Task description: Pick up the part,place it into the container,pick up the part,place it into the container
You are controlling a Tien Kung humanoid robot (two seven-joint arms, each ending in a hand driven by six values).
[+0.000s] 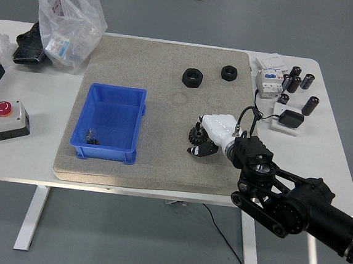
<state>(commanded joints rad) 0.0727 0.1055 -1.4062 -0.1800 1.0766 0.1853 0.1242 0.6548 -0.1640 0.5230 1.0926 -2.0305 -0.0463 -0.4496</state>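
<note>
A small black gear-like part [195, 134] lies on the tan mat right of centre. My right hand [205, 139], white with black fingertips, has its fingers curled round this part from the right, low over the mat. Whether the part is off the mat I cannot tell. The blue container [109, 122] sits on the mat's left half with a small dark part [91, 137] in its near corner. Two black nuts [192, 77] [229, 72] rest on the mat's far side. The left arm does not show.
A clear plastic bag [70, 21] and a black object [29, 45] lie at the far left. A button box [1, 120] sits at the left edge. Black cylinders [309, 105], a white device [269, 79] and a black adapter [290, 119] crowd the right side.
</note>
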